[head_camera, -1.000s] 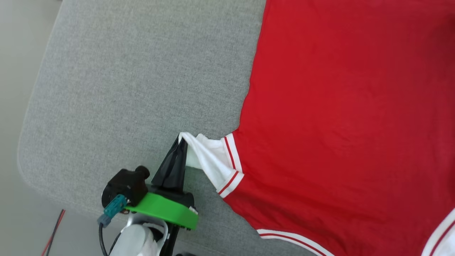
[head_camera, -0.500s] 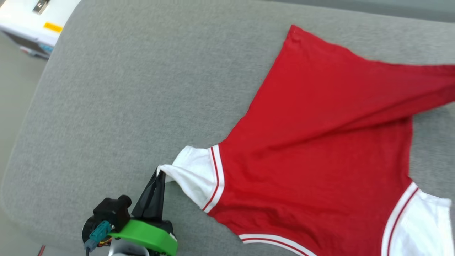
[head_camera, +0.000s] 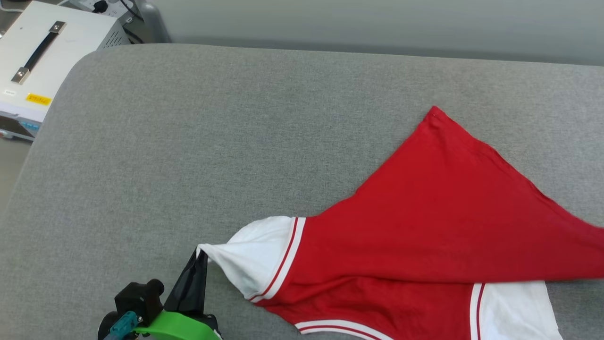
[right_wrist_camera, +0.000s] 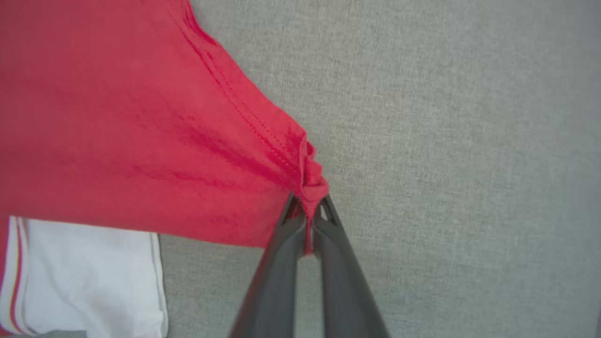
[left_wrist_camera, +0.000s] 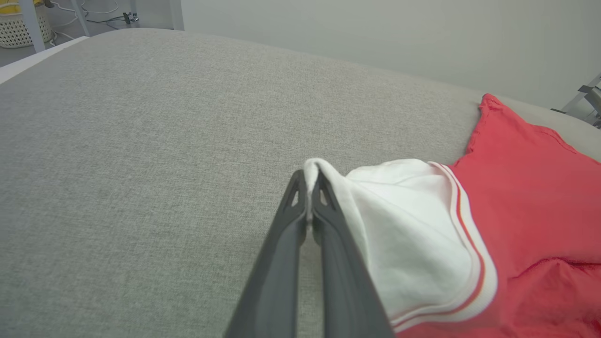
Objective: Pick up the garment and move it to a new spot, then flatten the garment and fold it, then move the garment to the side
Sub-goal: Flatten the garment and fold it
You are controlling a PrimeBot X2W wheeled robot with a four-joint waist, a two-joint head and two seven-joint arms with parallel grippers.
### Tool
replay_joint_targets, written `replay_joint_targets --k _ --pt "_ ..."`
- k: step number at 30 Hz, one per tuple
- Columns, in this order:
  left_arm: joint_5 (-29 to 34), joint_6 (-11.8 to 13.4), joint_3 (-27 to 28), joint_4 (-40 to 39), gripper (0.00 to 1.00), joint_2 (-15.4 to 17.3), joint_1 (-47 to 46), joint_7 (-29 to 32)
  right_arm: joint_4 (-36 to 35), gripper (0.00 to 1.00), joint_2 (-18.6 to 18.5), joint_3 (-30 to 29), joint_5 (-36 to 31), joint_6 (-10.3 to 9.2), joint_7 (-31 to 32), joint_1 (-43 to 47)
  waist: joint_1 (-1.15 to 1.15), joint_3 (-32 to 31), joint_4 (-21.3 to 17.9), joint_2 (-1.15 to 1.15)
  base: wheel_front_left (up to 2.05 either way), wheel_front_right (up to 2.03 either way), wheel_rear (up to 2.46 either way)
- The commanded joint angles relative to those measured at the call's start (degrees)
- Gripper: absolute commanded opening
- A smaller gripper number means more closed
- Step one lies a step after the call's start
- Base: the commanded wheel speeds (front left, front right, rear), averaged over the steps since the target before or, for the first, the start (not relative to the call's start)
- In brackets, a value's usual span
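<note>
Mostly plain red garment (head_camera: pixel 424 226); white-sleeved, stripe-trimmed, stretched

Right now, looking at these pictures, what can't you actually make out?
The shirt's underside: head view, pressed against the grey cushion.
Its far red corner: head view, cut off by the right edge.
The lower white sleeve: head view, partly covered by the red fold and cut by the bottom edge.
The yellow sticker on the white box: head view, too small to read.

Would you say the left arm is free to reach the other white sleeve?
Probably not: the left tool is shut on the garment at its near sleeve, and red cloth lies between.
</note>
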Motion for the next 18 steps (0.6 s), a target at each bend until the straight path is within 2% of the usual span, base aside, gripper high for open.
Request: replay_joint_targets --k 1,8,15,16,17,18 --pt "-0.7 0.3 0.1 0.2 0.0 0.4 1.1 0.1 -0.4 0.0 1.2 -1.5 0.4 -0.04 -0.5 3.0 0.0 -1.2 -1.2 0.0 0.0 0.0 0.0" --pt "-1.1 0.4 -0.2 1.0 0.0 0.7 1.7 0.3 -1.9 0.0 9.1 -10.3 -0.8 -0.04 0.3 17.5 0.0 -1.6 -1.4 0.0 0.0 0.0 0.0" --pt "-1.3 0.3 -0.4 1.7 0.0 1.0 1.1 0.2 -4.3 0.0 15.7 -15.3 -4.2 -0.04 2.7 22.1 0.0 -1.1 -1.3 0.0 0.0 0.0 0.0" --pt "-1.3 0.3 -0.4 1.8 0.0 1.0 1.0 0.2 -5.1 0.23 16.3 -16.4 -4.9 -0.04 2.6 21.8 0.0 -1.0 -1.4 0.0 0.0 0.0 0.0" --pt "-1.3 0.4 -0.4 1.9 0.0 1.1 1.0 0.1 -6.1 1.0 16.6 -17.6 -5.5 -0.04 2.4 21.4 0.0 -1.0 -1.4 0.0 0.0 0.0 0.0" --pt "-1.4 0.4 -0.4 2.0 0.0 1.1 0.9 0.1 -7.0 1.0 16.7 -18.6 -6.2 -0.04 2.1 21.0 0.0 -1.0 -1.4 0.0 0.0 0.0 0.0"
